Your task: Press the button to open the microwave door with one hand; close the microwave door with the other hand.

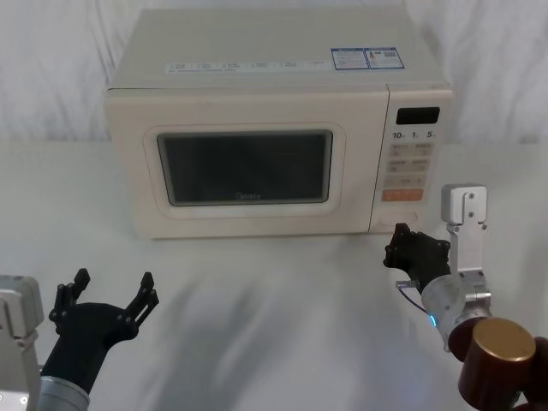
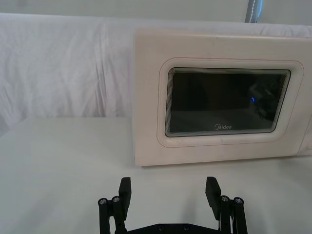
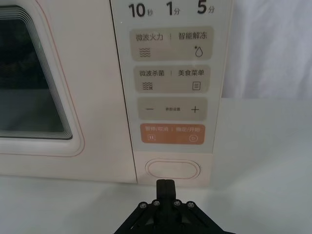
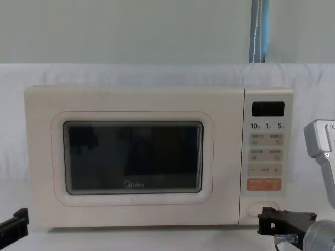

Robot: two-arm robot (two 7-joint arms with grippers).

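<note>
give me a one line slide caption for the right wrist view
Right gripper, fingers shut together, poised just in front of the cream button beneath the orange key; microwave door closed.

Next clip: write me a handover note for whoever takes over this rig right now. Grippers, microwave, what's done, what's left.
Right gripper: fingers shut together, tip just in front of the button at the foot of the control panel; contact cannot be told.
Left gripper: open, low over the table in front of the microwave door, apart from it.
Door: shut.
Done: right arm lined up on the button.
Left: press the button, then close the door with the left gripper.
</note>
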